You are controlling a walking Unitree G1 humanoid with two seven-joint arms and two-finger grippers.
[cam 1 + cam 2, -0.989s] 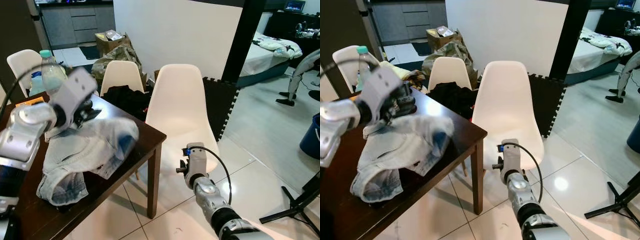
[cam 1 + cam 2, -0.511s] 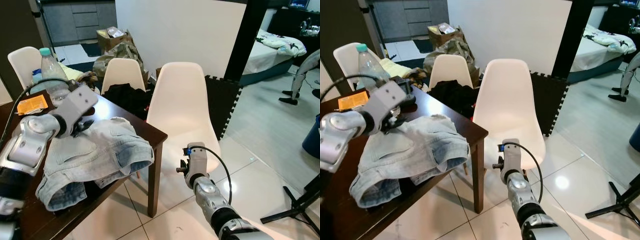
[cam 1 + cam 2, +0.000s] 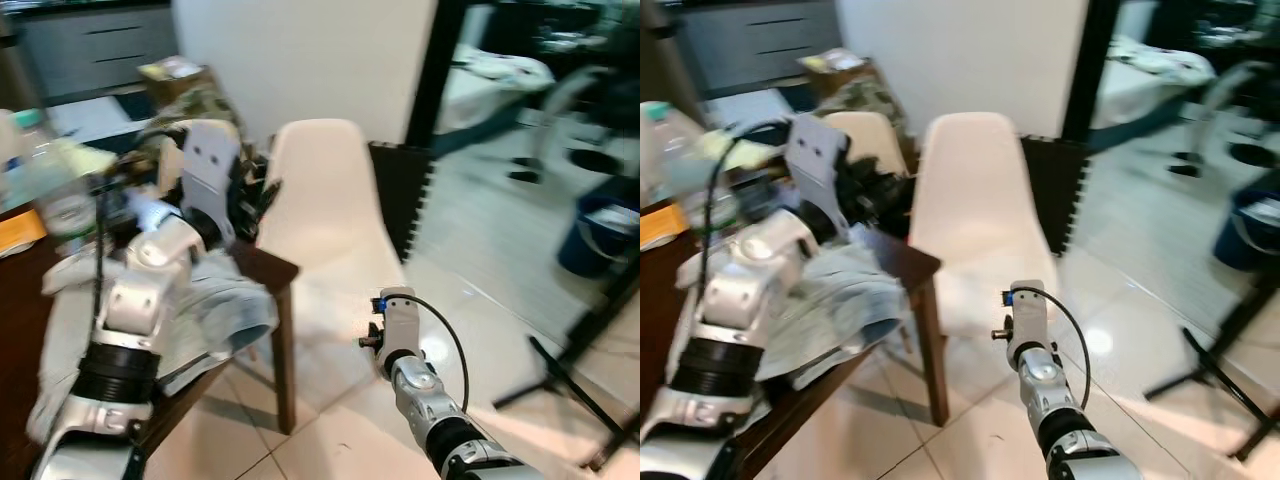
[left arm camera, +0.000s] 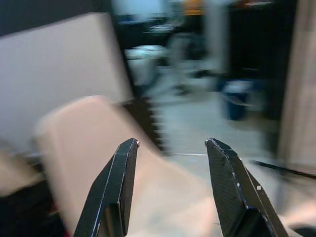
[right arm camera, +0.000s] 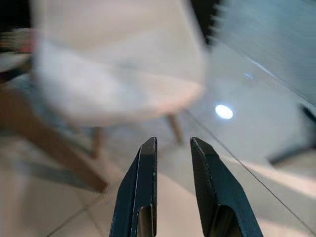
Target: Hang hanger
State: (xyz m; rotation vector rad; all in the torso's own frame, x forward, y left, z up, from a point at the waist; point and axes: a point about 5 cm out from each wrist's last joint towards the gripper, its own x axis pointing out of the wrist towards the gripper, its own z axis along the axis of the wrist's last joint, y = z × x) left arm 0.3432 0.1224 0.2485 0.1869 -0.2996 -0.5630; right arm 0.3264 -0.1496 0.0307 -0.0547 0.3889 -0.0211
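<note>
Right wrist view showed the right claw with fingers a narrow gap apart, empty, low over the tiled floor before a blurred white chair. Left claw stood wide and empty, raised above the worktop's near corner, where pale jeans overhung the edge. No hanger could be made out.

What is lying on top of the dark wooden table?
Light denim jeans drape over the table corner, with a plastic bottle further back. The raised left arm covers part of the tabletop; no hanger can be made out.
</note>
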